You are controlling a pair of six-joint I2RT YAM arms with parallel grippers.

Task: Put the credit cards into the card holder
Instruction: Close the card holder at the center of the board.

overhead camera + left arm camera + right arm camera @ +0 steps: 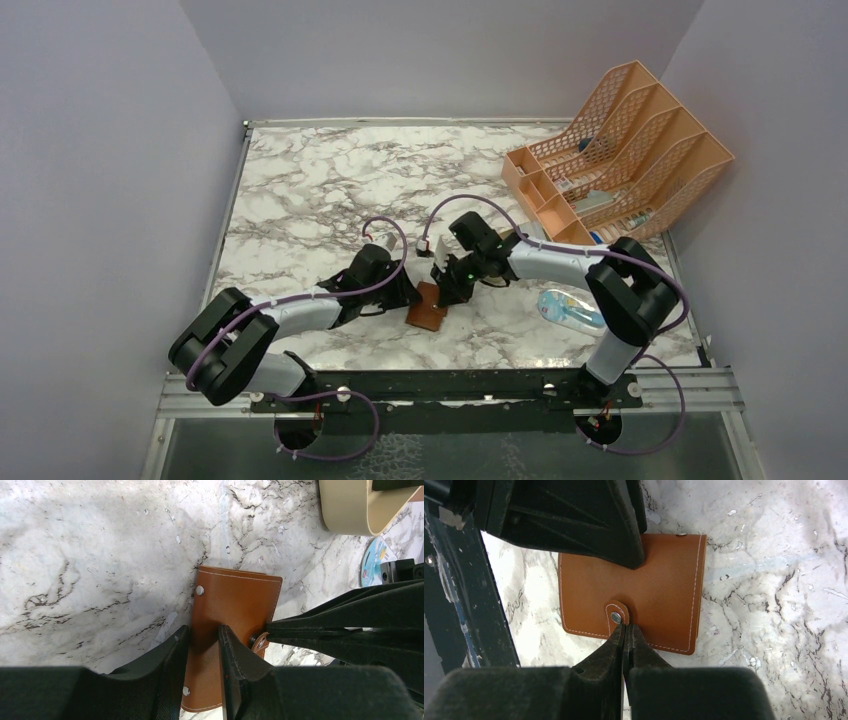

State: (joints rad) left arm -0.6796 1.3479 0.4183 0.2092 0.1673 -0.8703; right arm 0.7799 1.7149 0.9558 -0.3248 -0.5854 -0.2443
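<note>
Orange file rack point(620, 150), blue-and-clear packet point(570, 309), tan tray point(355, 505)

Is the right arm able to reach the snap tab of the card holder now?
Probably yes: the right end effector, shut, already sits at the snap tab of the card holder, nothing between them.

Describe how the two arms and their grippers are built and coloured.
Both arms have silver-grey link shells between bulky black joint housings, with a purple cable looping along each. The left gripper and right gripper have matte black fingers tapering to tips. A small green light glows near the right wrist.
</note>
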